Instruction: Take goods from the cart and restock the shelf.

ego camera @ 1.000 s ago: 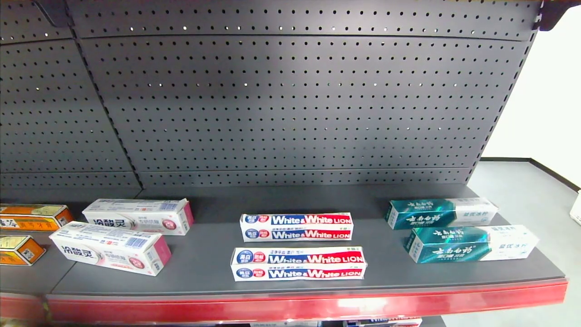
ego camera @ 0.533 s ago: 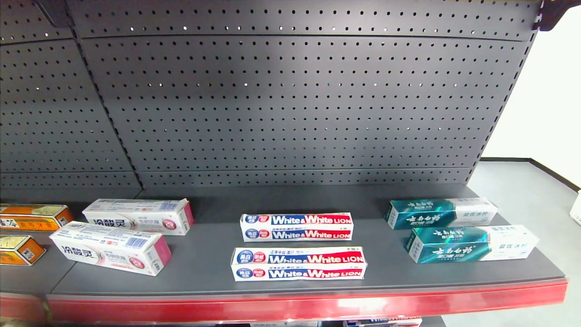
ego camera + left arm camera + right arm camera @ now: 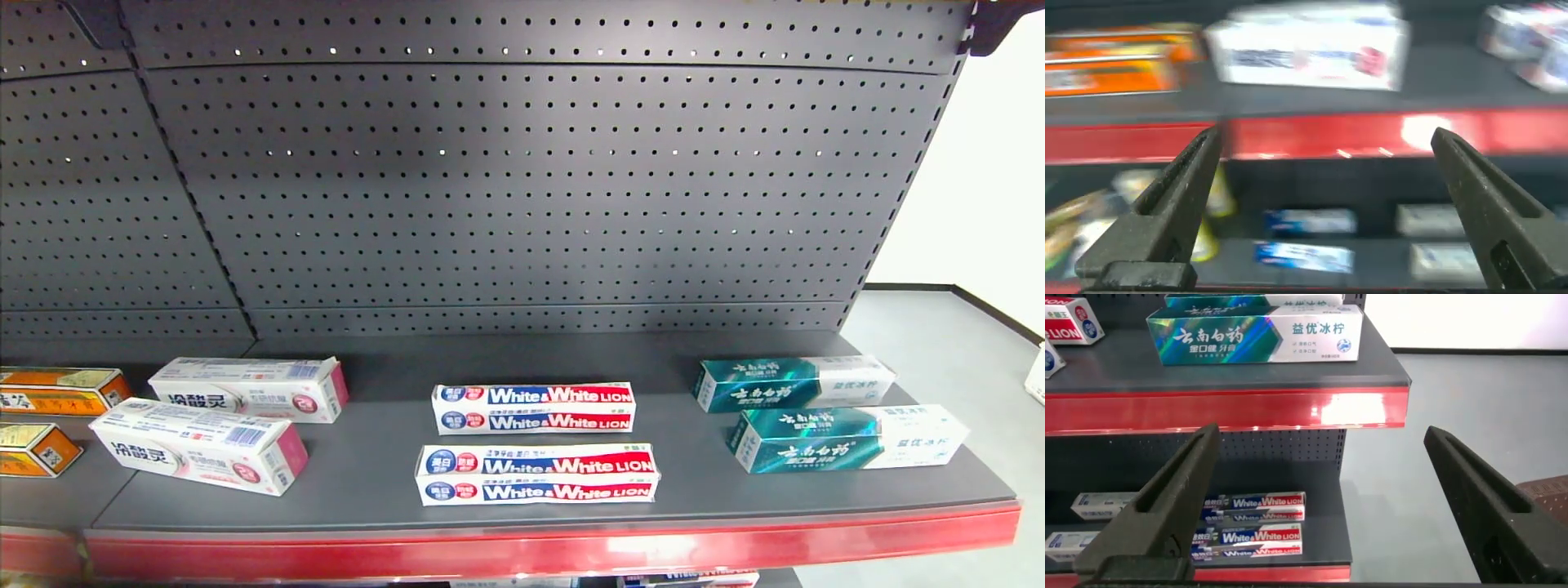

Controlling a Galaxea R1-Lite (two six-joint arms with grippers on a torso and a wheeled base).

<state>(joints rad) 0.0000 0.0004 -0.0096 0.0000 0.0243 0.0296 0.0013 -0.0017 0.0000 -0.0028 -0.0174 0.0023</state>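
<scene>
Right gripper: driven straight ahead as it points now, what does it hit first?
Probably the perforated back panel of the lower bay: the open right gripper aims below the red shelf edge and above the red-and-blue boxes. Depth unclear.

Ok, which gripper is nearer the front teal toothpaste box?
Right. The right gripper faces the shelf edge below the front teal toothpaste box; the left gripper sits farther left, facing the pink-and-white box.

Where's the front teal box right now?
In the head view, the front teal box lies at the right end of the shelf, just ahead of its twin, near the red front edge.
</scene>
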